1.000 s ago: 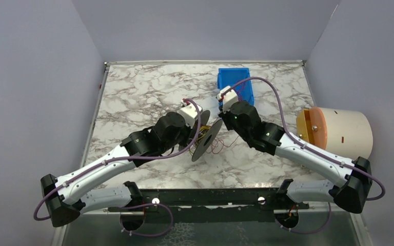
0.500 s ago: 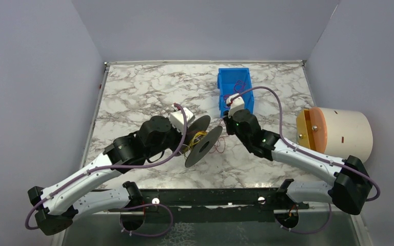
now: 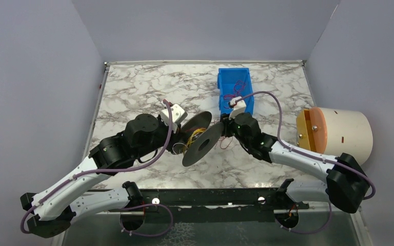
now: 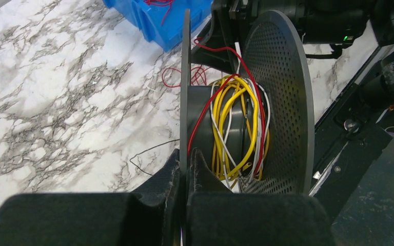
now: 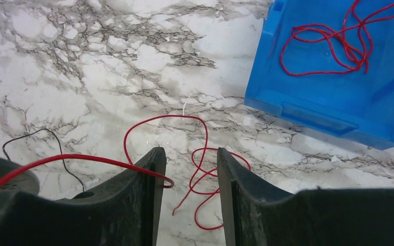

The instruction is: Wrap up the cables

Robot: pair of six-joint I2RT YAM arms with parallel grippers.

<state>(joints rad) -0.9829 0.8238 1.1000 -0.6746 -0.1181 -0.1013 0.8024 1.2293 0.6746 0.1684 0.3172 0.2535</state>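
A dark grey spool (image 3: 202, 141) with two perforated flanges is tilted on edge at mid-table. Yellow, white and red cables (image 4: 236, 123) are wound on its hub. My left gripper (image 4: 186, 154) is shut on the thin edge of the far flange. My right gripper (image 5: 187, 151) is open just right of the spool (image 3: 225, 128). A red cable (image 5: 82, 159) from the spool lies across its left finger and curls into the gap, not pinched. More red cable (image 5: 205, 169) lies in loose loops on the marble below.
A blue bin (image 3: 234, 82) at the back holds another red cable (image 5: 333, 46). A cream cylinder with an orange end (image 3: 338, 130) lies at the right edge. A thin black wire (image 5: 46, 134) lies on the table near the spool.
My right gripper has opened and let go of the red cable. My left arm has drawn the spool a little left and nearer, and the right gripper followed toward the spool.
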